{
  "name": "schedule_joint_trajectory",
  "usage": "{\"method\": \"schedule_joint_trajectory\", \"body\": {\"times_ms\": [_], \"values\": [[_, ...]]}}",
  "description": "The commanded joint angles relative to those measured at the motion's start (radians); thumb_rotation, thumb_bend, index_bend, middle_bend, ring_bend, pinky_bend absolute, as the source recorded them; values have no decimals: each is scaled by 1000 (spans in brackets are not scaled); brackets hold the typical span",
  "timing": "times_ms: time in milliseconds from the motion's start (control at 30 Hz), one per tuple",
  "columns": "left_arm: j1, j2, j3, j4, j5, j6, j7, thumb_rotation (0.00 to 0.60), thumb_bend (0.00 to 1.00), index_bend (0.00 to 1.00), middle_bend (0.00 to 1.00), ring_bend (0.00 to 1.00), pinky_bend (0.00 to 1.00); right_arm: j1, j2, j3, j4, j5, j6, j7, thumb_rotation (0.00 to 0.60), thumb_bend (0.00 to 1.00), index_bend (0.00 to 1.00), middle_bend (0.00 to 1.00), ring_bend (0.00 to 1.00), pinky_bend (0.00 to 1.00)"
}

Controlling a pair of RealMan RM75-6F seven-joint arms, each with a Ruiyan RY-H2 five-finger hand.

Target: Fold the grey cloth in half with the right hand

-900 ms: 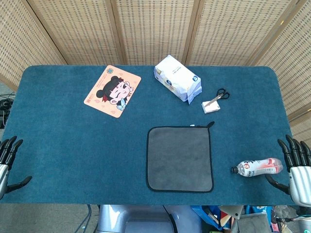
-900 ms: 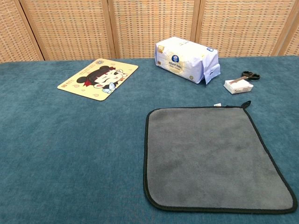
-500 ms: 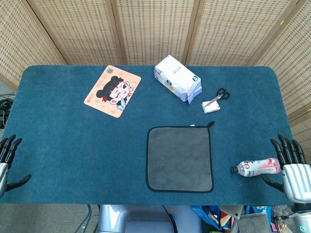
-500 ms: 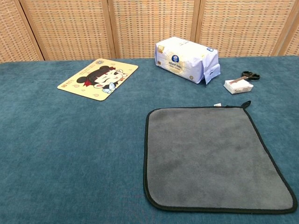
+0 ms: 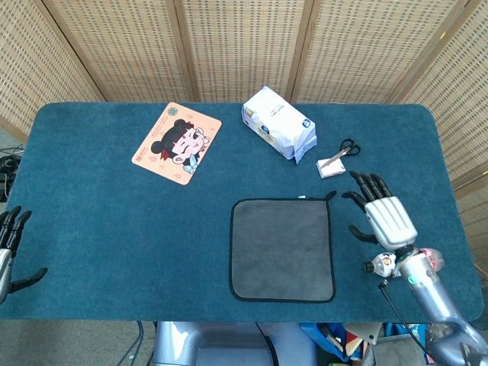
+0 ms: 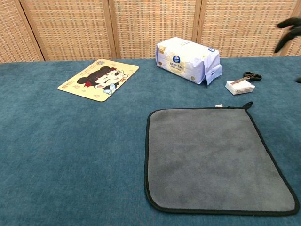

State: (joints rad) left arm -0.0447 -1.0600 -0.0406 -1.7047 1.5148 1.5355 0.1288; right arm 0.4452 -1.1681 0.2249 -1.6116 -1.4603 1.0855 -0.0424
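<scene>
While the cloth point(image 5: 282, 249) lay flat and unfolded at lower centre of the head view, several other things sat on the blue table point(image 5: 114, 221). At upper left of centre was a cartoon mat point(image 5: 177, 142). Above the cloth, near the far edge, stood a white tissue pack point(image 5: 278, 123). To the right of the pack lay scissors point(image 5: 349, 147), their blades resting on a small white block point(image 5: 331, 167). A bottle point(image 5: 385, 264) lay at lower right, partly hidden under the right forearm. Nothing rested on the cloth, and its small black loop point(image 5: 329, 196) stuck out at the upper right corner.

The right hand point(image 5: 383, 216) hung just right of the cloth's right edge, apart from it, with fingers spread and holding nothing. The white block was just above the fingertips. In the chest view only dark fingertips point(image 6: 289, 32) showed at the upper right edge, well above and right of the cloth point(image 6: 214, 160).

The left hand point(image 5: 9, 250) was at the lower left edge of the head view, over the table's left edge, fingers spread, empty.
</scene>
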Motion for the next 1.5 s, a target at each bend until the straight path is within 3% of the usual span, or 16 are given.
{"method": "schedule_joint_trajectory", "body": {"times_ms": [33,200,333,700,1000,1500], "values": [[-6,-7,-11,4,-19,-7,16,600,152,0,0,0,0,131,-90,72,82,188,-176,-147,600,396,294,0,0,0],[-18,-11,-27,5,-56,-29,21,600,150,0,0,0,0,232,-198,95,151,416,-266,-303,600,406,328,0,0,0],[-20,-11,-32,3,-74,-36,25,600,150,0,0,0,0,300,-273,74,187,577,-284,-435,600,413,340,0,0,0],[-35,-12,-29,-4,-105,-77,43,600,151,0,0,0,0,423,-438,34,355,824,-248,-633,600,413,362,0,0,0],[-45,-17,-32,5,-119,-92,38,600,153,0,0,0,0,472,-505,25,459,922,-258,-680,600,421,387,0,0,0],[-48,-18,-44,10,-149,-96,32,600,154,0,0,0,0,496,-566,8,557,923,-279,-673,600,423,414,0,0,0]]}}
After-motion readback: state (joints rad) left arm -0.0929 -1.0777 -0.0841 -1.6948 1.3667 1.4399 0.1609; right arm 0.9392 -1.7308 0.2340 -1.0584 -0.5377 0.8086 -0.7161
